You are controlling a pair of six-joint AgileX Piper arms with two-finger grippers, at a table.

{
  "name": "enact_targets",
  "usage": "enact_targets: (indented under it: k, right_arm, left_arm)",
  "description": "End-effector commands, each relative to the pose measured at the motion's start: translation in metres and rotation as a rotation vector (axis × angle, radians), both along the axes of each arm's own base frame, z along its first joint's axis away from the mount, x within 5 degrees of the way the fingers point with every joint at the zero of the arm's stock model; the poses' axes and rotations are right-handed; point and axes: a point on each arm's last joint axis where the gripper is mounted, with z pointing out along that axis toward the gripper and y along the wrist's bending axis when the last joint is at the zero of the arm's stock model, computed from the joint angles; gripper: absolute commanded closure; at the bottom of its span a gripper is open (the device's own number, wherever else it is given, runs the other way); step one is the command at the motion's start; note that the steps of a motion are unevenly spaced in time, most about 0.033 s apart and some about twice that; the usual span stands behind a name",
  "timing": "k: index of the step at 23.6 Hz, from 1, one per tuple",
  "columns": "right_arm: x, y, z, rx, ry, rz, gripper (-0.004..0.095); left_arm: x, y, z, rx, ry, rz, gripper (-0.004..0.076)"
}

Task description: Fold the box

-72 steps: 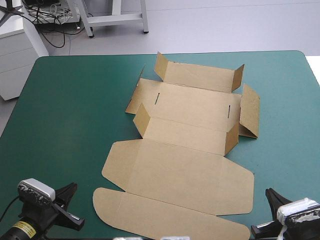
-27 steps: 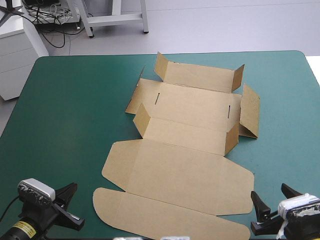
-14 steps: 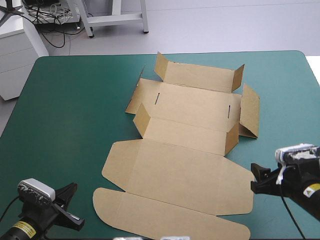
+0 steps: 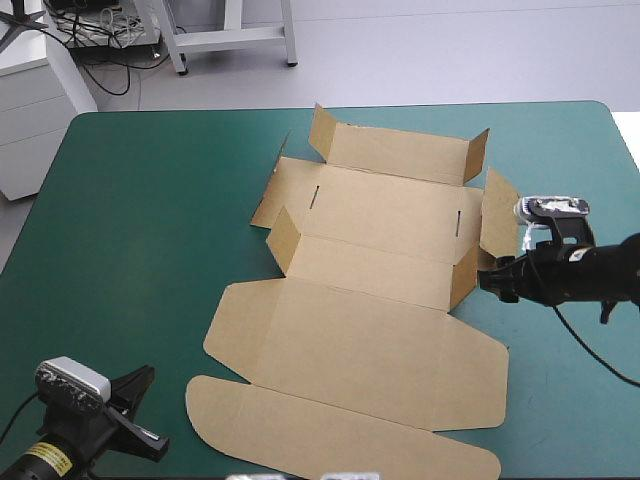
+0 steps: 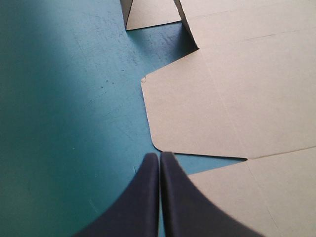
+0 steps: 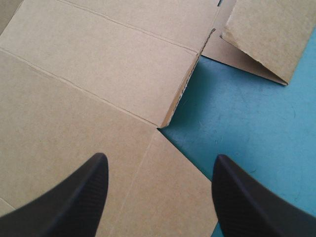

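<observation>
Jaws of our right gripper [image 4: 492, 278] stand wide apart, clamping nothing, and straddle the right edge of the box [image 4: 370, 330] just beside a raised flap. Our left gripper [image 5: 159, 157], jaws pressed together, sits near the table's [image 4: 130, 220] near-left corner, a rounded lid corner just ahead. We see the box mid-table, mostly flat, short flaps raised.

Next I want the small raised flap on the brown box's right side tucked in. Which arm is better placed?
Right, probably. The right gripper is open, over the flat brown cardboard box right beside its raised side flap. The left gripper is shut, far off by the box's near-left edge.
</observation>
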Motion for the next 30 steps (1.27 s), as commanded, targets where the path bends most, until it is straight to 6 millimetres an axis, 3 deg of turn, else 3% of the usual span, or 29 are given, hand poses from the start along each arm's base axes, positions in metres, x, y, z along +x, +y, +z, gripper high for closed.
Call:
enact_targets:
  k: [1, 6, 10, 17, 22, 27, 30]
  right_arm:
    - [0.022, 0.004, 0.008, 0.039, -0.019, 0.01, 0.0351]
    - [0.054, 0.024, -0.009, -0.052, 0.056, 0.103, 0.0351]
    - [0.08, 0.032, -0.025, -0.194, 0.14, 0.012, 0.0356]
    - [0.107, 0.044, -0.06, -0.124, 0.256, -0.014, 0.0364]
    - [0.115, 0.045, -0.075, -0.133, 0.297, -0.013, 0.0504]
    - [0.115, 0.045, -0.074, -0.131, 0.296, -0.013, 0.0621]
    - [0.115, 0.045, -0.075, -0.134, 0.308, -0.007, 0.0757]
  left_arm:
    - [0.002, -0.001, 0.016, -0.046, -0.076, 0.001, 0.0734]
    - [0.002, -0.001, 0.016, -0.046, -0.076, 0.001, 0.0734]
    - [0.002, -0.001, 0.016, -0.046, -0.076, 0.001, 0.0734]
    - [0.002, -0.001, 0.016, -0.044, -0.076, 0.001, 0.0734]
    - [0.002, -0.001, 0.016, -0.043, -0.077, 0.002, 0.0734]
    - [0.002, -0.001, 0.016, -0.043, -0.077, 0.002, 0.0734]
    - [0.002, -0.001, 0.016, -0.043, -0.077, 0.002, 0.0734]
